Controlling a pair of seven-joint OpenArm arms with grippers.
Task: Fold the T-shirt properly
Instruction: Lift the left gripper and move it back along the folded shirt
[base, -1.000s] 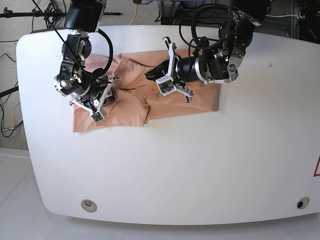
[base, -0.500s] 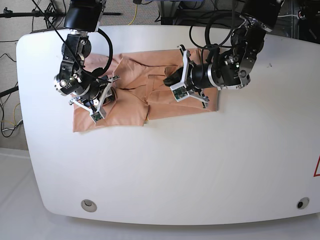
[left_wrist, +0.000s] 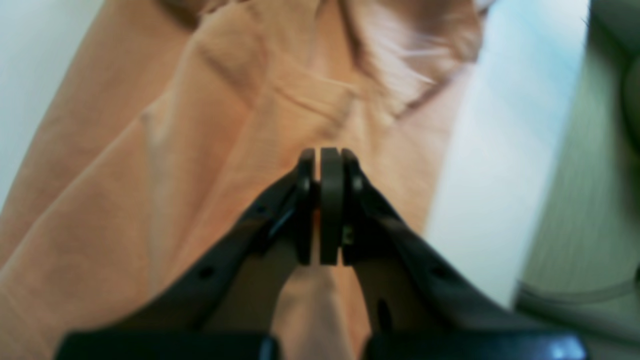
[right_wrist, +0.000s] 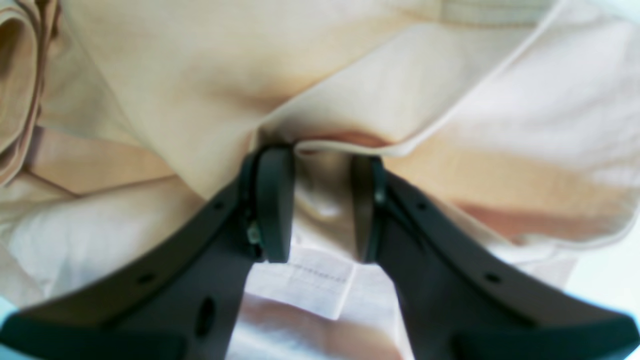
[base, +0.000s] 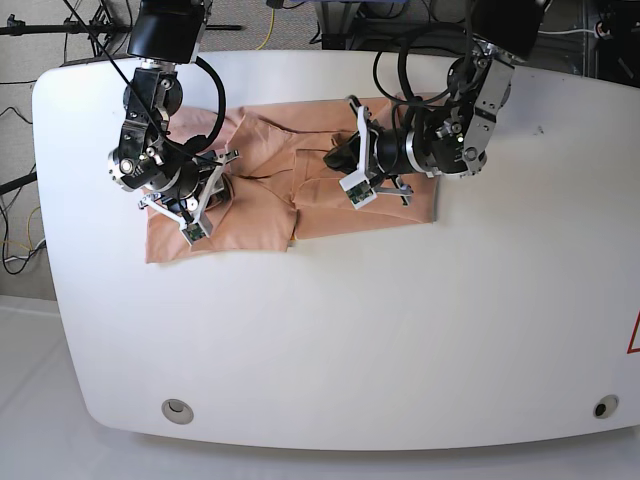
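- Far left of the base frame, the right claw (base: 200, 195) sits low on the T-shirt (base: 270, 200), over the rumpled left end of the cloth; its wrist view shows the jaws part-open with a raised fold edge of fabric lying between the fingers (right_wrist: 272, 210); whether that cloth is actually pinched I cannot tell, since the pads stand apart with a gap showing; my read is that it is parked there to anchor or catch that end.
- Centre of the frame, the T-shirt is spread across the upper middle of the white counter (base: 330, 340), salmon-pink, partly folded, with creases through its middle and one flap already lying over the body; the lower edge runs fairly straight, so the fold looks under way, not finished.
- Right of centre, the left claw (base: 358, 175) hangs just above the shirt's right half; its wrist view shows the jaws pressed together with nothing between them; closed tips like that suit pressing or smoothing the cloth, I'd judge.
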